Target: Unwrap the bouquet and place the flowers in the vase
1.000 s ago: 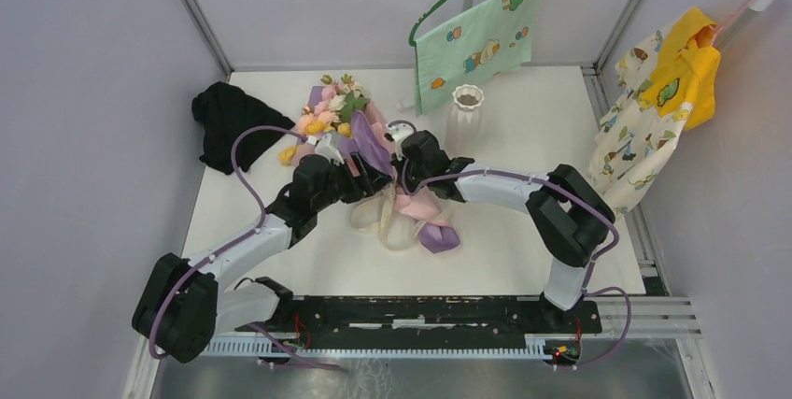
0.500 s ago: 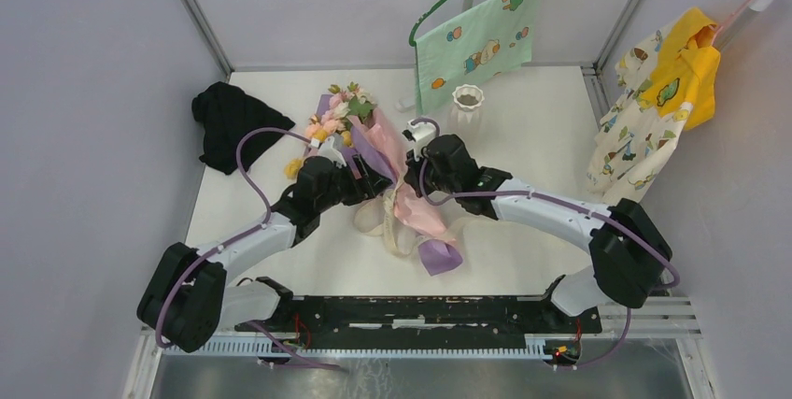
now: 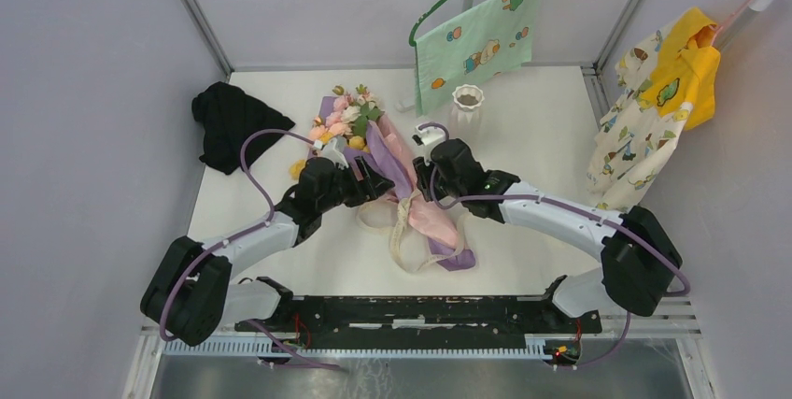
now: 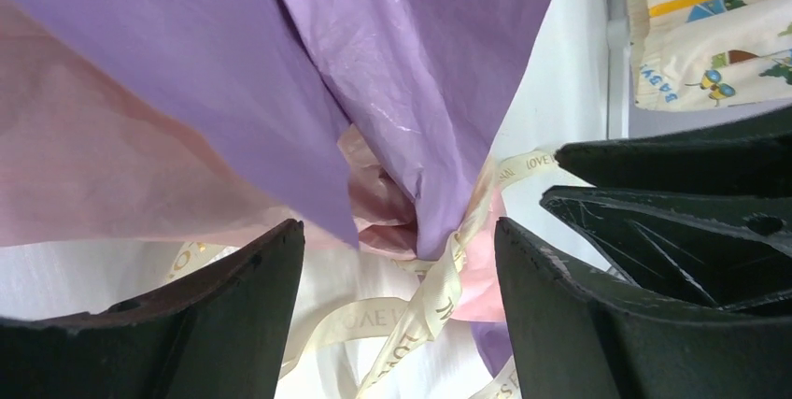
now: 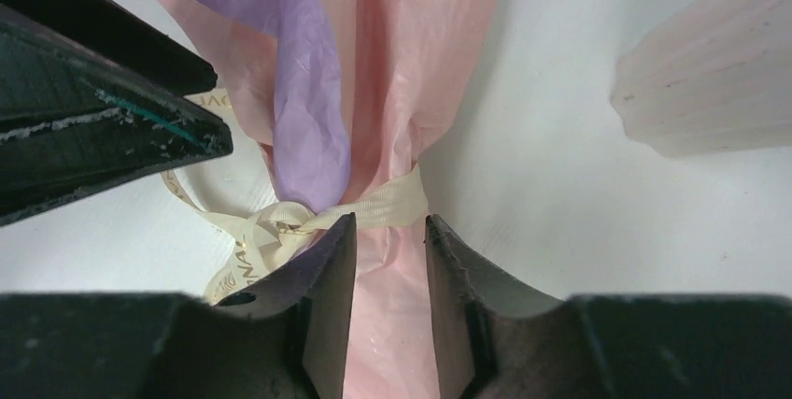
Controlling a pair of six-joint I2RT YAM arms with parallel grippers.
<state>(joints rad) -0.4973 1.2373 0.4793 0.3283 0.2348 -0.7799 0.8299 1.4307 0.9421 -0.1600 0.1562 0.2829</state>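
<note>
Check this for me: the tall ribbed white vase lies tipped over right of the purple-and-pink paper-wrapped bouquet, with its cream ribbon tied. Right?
No, the tall ribbed white vase stands upright, as the top external view shows. It is right of the purple-and-pink paper-wrapped bouquet, whose cream ribbon is tied.

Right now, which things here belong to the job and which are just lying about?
Job: bouquet, its cream ribbon, vase.
Lying about: black cloth, green cloth on a hanger, patterned garment hanging at the right.
</note>
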